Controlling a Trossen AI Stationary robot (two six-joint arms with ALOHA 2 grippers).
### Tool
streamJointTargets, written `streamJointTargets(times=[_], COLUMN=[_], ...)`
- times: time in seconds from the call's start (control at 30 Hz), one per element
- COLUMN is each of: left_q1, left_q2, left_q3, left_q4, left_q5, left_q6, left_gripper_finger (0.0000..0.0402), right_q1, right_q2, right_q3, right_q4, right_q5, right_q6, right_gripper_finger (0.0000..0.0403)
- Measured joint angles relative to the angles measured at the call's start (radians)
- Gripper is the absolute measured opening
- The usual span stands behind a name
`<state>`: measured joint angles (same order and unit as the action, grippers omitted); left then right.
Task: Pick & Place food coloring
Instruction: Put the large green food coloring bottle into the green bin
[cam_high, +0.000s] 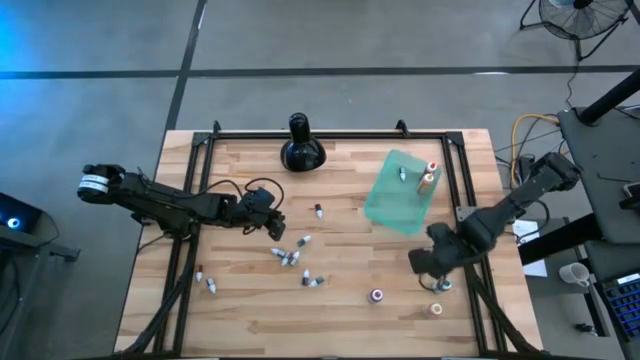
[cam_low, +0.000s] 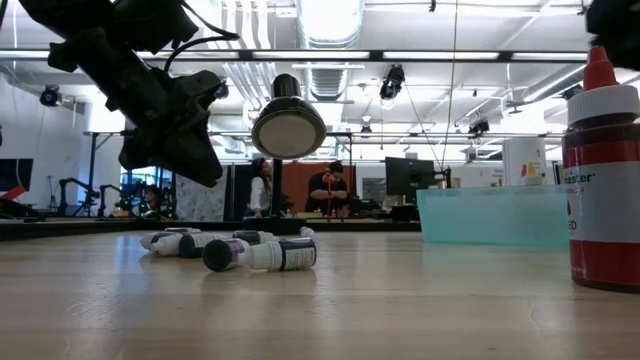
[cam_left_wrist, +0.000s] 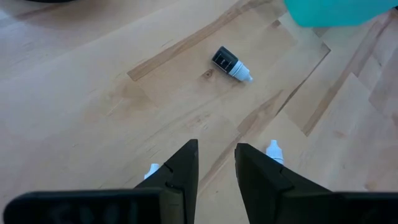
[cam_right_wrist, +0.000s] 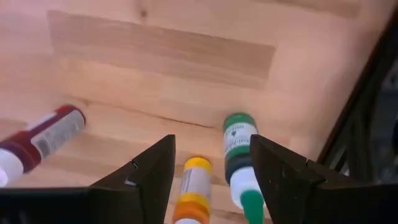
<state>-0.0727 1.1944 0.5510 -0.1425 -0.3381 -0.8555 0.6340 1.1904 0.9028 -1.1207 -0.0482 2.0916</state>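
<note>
The food coloring is scattered over the wooden table. Small white-and-dark vials (cam_high: 290, 257) lie on their sides near the middle, and one vial (cam_left_wrist: 231, 64) lies ahead of my left gripper (cam_left_wrist: 216, 163). That gripper hovers over the table with a narrow gap and nothing between its fingers. Slim bottles stand in the teal bin (cam_high: 400, 192). My right gripper (cam_right_wrist: 211, 163) is open and points down over a yellow bottle (cam_right_wrist: 194, 186). A green bottle (cam_right_wrist: 239, 149) is beside it and a red one (cam_right_wrist: 43, 140) farther off. The fingers touch none of them.
A black bulbous long-necked object (cam_high: 300, 145) stands at the far edge. More bottles (cam_high: 377, 295) stand near the front right. A red bottle (cam_low: 600, 170) stands upright close to the low camera. A black frame (cam_high: 330, 135) runs around the table top.
</note>
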Motion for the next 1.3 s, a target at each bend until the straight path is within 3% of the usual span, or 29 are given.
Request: streamJointTargets(times=[0.1, 0.23, 0.53, 1.3], left_q1=[0.000, 0.000, 0.000, 0.001], left_q2=[0.000, 0.000, 0.000, 0.000], left_q3=[0.000, 0.000, 0.000, 0.000], left_q4=[0.000, 0.000, 0.000, 0.001], left_q5=[0.000, 0.000, 0.001, 0.000], left_q6=[0.001, 0.020, 0.020, 0.033], left_gripper_finger=[0.0080, 0.0080, 0.0080, 0.0080], right_q1=[0.075, 0.116, 0.120, 0.118], right_q2=[0.000, 0.000, 0.003, 0.113], right_q3=[0.000, 0.000, -0.001, 0.001], right_q4=[-0.006, -0.045, -0.029, 0.059], right_q5=[0.025, 0.002, -0.137, -0.162], right_q6=[0.147, 0.192, 0.185, 0.115], right_gripper_finger=[0.0201, 0.0201, 0.0201, 0.0201])
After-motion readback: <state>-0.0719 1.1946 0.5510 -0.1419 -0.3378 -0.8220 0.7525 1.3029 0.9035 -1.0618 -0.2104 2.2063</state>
